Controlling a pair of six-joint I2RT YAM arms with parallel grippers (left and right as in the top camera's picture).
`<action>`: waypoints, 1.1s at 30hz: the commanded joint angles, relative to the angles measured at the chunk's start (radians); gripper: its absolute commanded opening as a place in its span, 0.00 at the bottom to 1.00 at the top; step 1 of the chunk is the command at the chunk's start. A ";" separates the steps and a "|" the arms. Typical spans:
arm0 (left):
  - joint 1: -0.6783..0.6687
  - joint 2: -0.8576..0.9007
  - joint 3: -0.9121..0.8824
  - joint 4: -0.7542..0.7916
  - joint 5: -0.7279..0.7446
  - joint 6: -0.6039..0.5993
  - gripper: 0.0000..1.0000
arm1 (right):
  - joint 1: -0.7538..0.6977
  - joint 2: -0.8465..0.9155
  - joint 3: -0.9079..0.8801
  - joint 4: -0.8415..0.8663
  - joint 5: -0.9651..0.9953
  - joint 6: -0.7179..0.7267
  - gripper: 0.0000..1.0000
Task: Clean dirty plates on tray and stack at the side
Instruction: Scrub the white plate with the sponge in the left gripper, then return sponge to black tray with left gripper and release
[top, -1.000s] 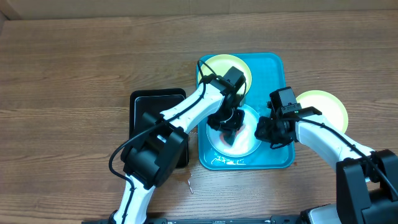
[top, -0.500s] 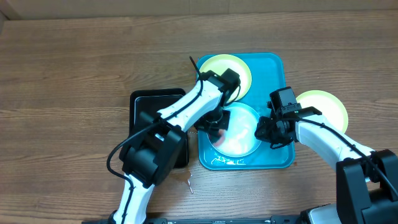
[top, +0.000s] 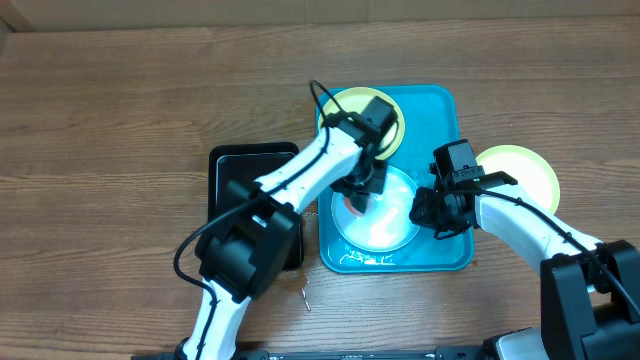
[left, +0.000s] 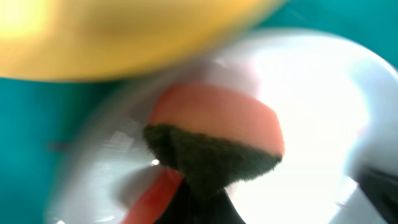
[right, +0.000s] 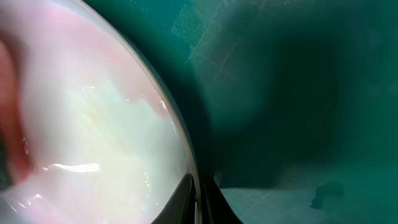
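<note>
Left gripper (top: 362, 190) clamps a sponge (left: 214, 134) to the white plate (top: 385, 225) on the tray (top: 440, 255); right gripper (top: 428, 212) pinches its 3 o'clock rim. The yellow plate (top: 345, 103) at the tray's 12 o'clock looks uncleaned, while the side plate (top: 525, 170), off the tray at 3 o'clock, looks done.

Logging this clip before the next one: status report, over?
Left claw shut on sponge, sponge on white plate. Right claw shut on that plate's rim, inside the tray. Nothing in the way.
</note>
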 joint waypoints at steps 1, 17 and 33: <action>-0.051 0.044 0.015 -0.019 0.161 0.053 0.04 | -0.001 0.003 -0.007 -0.006 0.053 0.000 0.05; -0.011 0.019 0.017 -0.235 -0.137 -0.045 0.04 | -0.001 0.003 -0.007 -0.007 0.053 0.000 0.04; 0.110 -0.336 0.096 -0.315 -0.109 -0.060 0.04 | -0.001 0.003 -0.007 -0.006 0.053 0.000 0.04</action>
